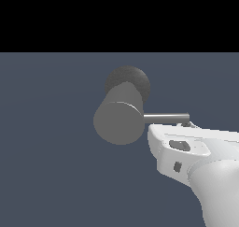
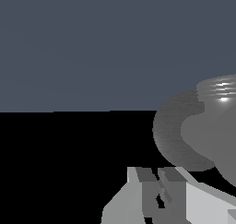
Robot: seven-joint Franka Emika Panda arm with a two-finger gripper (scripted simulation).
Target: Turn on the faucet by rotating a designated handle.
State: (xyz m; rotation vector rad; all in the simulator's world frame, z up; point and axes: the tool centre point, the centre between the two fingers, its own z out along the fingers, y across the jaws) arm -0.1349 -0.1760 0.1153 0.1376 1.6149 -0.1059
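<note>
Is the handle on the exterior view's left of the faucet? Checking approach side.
No, the handle sticks out toward the exterior view's right of the faucet.

A flat, matte slate-blue surface (image 1: 51,165) spreads plain and unmarked in every direction; toward twelve o'clock it ends at a straight edge against solid black backdrop (image 1: 119,18).

The arm (image 1: 205,170) is rendered in smooth glossy white, with rounded casings; a dark oval recess and a small dark square are set into its shell.
</note>
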